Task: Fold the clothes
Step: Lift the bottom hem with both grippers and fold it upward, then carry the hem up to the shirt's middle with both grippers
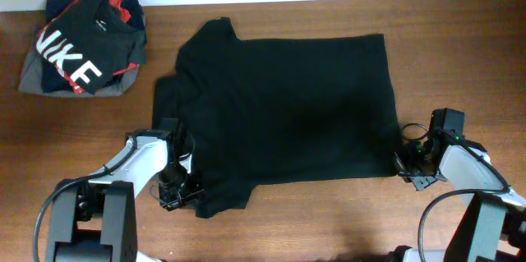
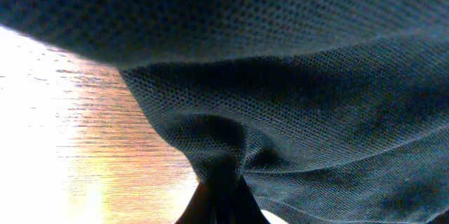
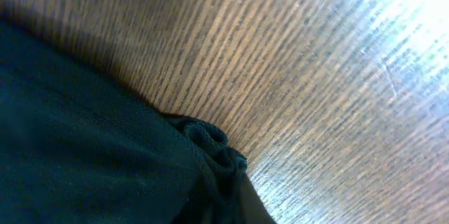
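The black T-shirt (image 1: 288, 110) lies spread flat on the wooden table (image 1: 329, 221), collar end to the left. My left gripper (image 1: 182, 192) is at the shirt's near-left edge, shut on a pinch of fabric. In the left wrist view the cloth (image 2: 295, 112) gathers into folds that run down into that gripper (image 2: 223, 206). My right gripper (image 1: 404, 163) is at the near-right corner. In the right wrist view the corner of the cloth (image 3: 84, 147) bunches up where that gripper (image 3: 235, 206) is shut on it. The fingertips themselves are mostly hidden by fabric.
A black-and-red garment with white NIKE letters (image 1: 82, 44) lies crumpled on a grey folded garment (image 1: 33, 77) at the back left corner. Bare wood runs along the table's front, between the two arms.
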`<state>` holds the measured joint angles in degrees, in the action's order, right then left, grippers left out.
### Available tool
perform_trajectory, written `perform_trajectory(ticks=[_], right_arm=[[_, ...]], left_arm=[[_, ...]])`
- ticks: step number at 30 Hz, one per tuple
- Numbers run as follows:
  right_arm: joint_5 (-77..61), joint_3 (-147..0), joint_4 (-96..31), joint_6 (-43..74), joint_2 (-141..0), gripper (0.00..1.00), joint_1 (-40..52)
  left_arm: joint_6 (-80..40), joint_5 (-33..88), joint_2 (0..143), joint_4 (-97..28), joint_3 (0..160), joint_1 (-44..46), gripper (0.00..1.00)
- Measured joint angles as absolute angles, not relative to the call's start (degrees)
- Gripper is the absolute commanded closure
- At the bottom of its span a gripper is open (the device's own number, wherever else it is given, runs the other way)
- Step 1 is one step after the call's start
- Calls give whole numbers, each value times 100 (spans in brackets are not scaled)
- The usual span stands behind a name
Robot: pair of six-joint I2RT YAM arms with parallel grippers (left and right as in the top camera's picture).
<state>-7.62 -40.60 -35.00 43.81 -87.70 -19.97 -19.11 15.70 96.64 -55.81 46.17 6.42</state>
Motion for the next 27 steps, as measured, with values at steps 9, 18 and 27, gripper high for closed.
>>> perform_trajectory(ticks=[9,18,27], right_arm=[[-786,-4169,-3922,4375,-8814,96,-2005],[-784,-4246,-4191,4372,-8833,96,-2005],[-856,-4628,-4189,4379,-8833,96,-2005]], left_arm=[[-1911,1612,9662,-5874,4617,642,99],[-1909,1610,9080,-5859,4847,642,99],[-1907,1610,8683,-5240,5461,642,99]])
